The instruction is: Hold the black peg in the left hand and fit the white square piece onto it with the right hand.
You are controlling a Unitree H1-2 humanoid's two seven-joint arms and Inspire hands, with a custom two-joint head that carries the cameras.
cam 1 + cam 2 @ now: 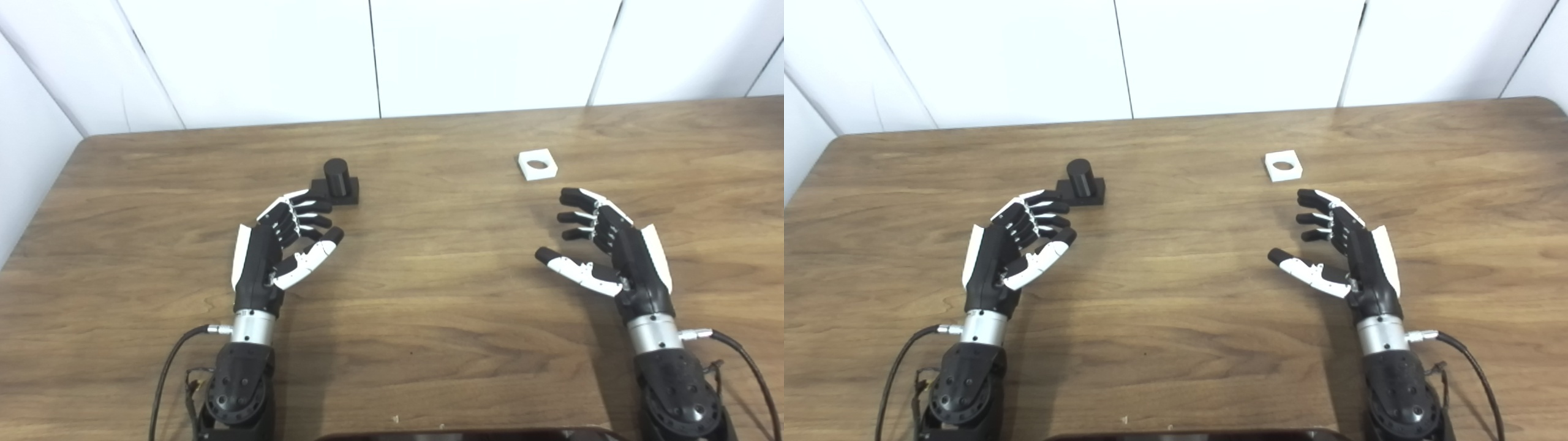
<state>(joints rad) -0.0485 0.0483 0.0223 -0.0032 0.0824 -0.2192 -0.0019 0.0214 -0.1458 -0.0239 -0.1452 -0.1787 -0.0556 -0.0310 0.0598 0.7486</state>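
Underneath everything, a wooden table [429, 343] is stretching back to plain white wall panels [478, 55] divided by thin dark seams. Both arms are coming in from the bottom edge and reaching forward over the wood. The left hand [275, 251] is hovering empty with its fingers loosely curled and spread apart, its fingertips [318, 202] lying just beside the base of the black peg [336, 181], which is standing upright on its square foot. The right hand [603, 245] is also holding nothing, fingers apart and thumb sticking out toward the centre. The white square piece [537, 165] is lying flat near its fingertips, round hole facing up, well apart from the peg.
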